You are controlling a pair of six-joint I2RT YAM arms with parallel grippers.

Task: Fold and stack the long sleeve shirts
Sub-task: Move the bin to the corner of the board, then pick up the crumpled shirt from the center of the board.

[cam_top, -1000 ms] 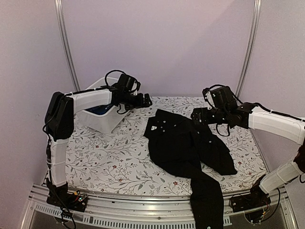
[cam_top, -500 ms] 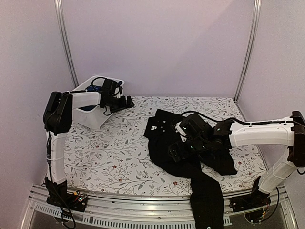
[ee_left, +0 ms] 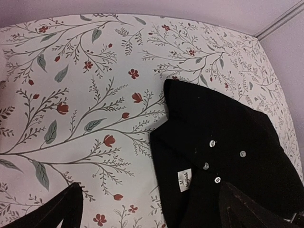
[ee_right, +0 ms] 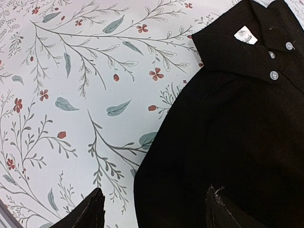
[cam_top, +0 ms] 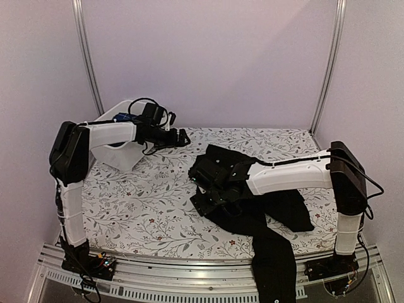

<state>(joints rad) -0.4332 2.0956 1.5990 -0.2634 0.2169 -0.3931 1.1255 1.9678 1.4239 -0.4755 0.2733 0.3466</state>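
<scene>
We find the black shirt lying on the floral table cover, right of centre, with one sleeve over the near edge. Its white neck label reads "M"; the script beside it is illegible. The right gripper straddles the shirt's left edge, fingers apart, gripping nothing. The left gripper hangs fully apart near the white tub.

White shells, black joints on left arm, right arm; looping black cables.
</scene>
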